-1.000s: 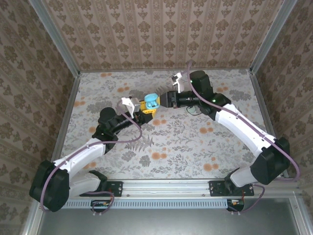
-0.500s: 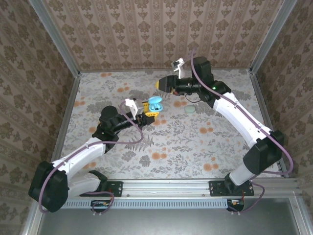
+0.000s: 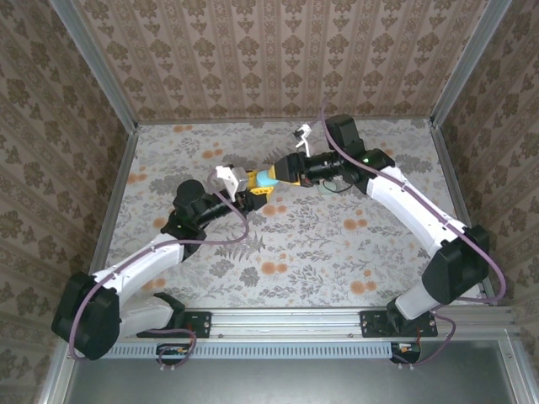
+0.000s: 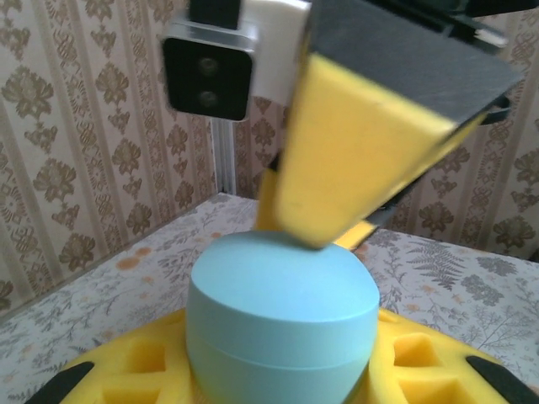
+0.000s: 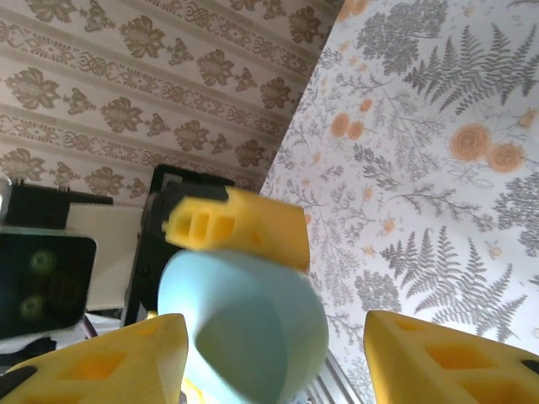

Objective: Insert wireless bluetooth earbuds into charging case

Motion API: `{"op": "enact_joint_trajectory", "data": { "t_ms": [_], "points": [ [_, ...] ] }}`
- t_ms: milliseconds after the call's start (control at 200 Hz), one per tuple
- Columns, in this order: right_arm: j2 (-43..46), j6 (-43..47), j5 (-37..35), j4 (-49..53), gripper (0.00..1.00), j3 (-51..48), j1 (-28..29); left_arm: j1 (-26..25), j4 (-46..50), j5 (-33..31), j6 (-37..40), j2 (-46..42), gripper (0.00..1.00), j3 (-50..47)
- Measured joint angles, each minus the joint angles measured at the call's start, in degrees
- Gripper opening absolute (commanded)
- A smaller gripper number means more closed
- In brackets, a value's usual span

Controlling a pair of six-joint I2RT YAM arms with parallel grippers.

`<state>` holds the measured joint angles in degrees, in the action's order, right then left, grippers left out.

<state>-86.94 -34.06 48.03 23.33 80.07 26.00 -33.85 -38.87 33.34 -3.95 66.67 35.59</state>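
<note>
Seen from my remote station: one floral-print table (image 3: 337, 252) carries two white-and-black robot arms, the left arm (image 3: 143, 261) and the right arm (image 3: 413, 210), which meet over its far middle. Two grippers face each other there. The left gripper (image 3: 255, 188) is clamped on the one light-blue, pebble-shaped plastic charging case (image 4: 282, 311). The case is seated between the gripper's yellow foam fingers (image 4: 126, 370), its lid closed along a thin seam. The right gripper (image 5: 278, 358) straddles the same case with its two yellow fingers (image 5: 438, 353) spread apart. In the left wrist view, one of them sits just over the case's top. I cannot tell what the closed case holds.
</note>
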Motion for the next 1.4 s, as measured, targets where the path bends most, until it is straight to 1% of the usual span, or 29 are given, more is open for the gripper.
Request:
{"op": "enact_joint_trajectory", "data": {
  "t_ms": [75, 170, 245, 365, 485, 655, 830, 1225, 1345, 1400],
  "points": [
    [2.8, -0.8, -2.6, -0.6, 0.63, -3.8, -2.4, -0.5, 1.4, -1.3, 0.1, 2.1, 0.28, 1.2],
    [5.7, -0.9, -8.6, -0.3, 0.64, -8.8, -6.8, -1.8, 1.4, -2.7, 0.3, 7.1, 0.28, 1.5],
    [6.7, -1.1, -12.2, -0.6, 0.64, -13.0, -10.3, -3.1, 1.0, -3.7, 0.3, 13.3, 0.28, 1.5],
    [7.9, -2.4, -15.6, -1.2, 0.64, -21.2, -14.9, -5.0, -3.7, -5.8, -0.9, 25.2, 0.28, 1.4],
    [8.3, -2.8, -17.0, -1.2, 0.64, -25.8, -16.5, -7.0, -8.4, -8.6, -2.1, 34.9, 0.28, 1.5],
    [9.3, -2.8, -17.7, -1.5, 0.64, -27.1, -17.1, -9.3, -11.8, -11.4, -3.0, 43.2, 0.29, 4.0],
    [9.6, -2.8, -17.7, -2.5, 0.64, -28.0, -17.5, -10.1, -12.4, -13.9, -3.1, 44.9, 0.32, 5.7],
    [9.6, -2.1, -17.9, -2.5, 0.64, -28.9, -19.2, -11.1, -5.9, -16.8, -0.3, 44.9, 0.36, 7.0],
    [9.8, -1.7, -18.4, -2.5, 0.64, -29.1, -20.4, -11.1, -5.4, -17.2, 0.6, 44.8, 0.40, 6.4],
    [10.2, -1.4, -19.3, -2.4, 0.65, -29.2, -21.1, -11.1, -5.6, -17.4, 1.1, 44.5, 0.44, 5.9]
  ]
}}
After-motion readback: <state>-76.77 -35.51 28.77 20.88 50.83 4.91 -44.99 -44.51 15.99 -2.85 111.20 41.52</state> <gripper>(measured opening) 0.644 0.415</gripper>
